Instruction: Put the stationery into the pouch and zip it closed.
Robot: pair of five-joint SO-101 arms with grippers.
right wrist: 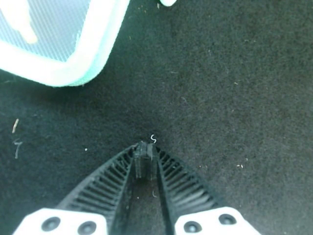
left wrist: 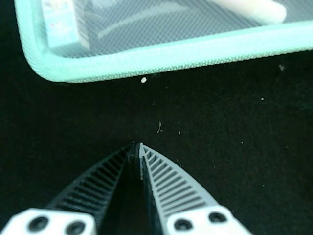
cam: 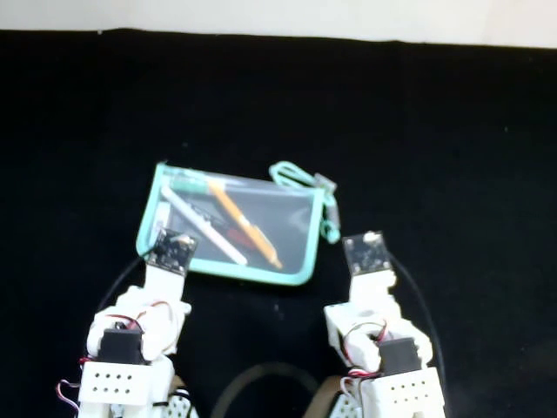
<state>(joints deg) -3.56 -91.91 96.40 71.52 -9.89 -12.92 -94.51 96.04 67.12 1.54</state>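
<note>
- Well, my left gripper (left wrist: 136, 145) has its jaws pressed together at the tips with nothing between them. It hangs over bare cloth just near of the pouch's near-left corner.
- My right gripper (right wrist: 145, 147) is likewise closed and empty, parked just off the pouch's near-right corner and not touching it.
- I read both as resting clear of the work: neither pins nor grips anything.
- The pouch (cam: 261, 276) lies flat on the black table (cam: 435, 131) between and just beyond the two arms, with its long side running left to right.
- Through its clear face I see a white pen (cam: 202, 226) and an orange pen (cam: 245, 225) lying slantwise inside, with a darker item between them that I can't identify.
- The teal strap (cam: 300, 178) trails off the far-right corner, by what looks like the zip pull (cam: 326, 185).
- With the pull at that end, I'd judge the zip run shut and the task about finished, though I can't see the teeth to be certain.
</note>
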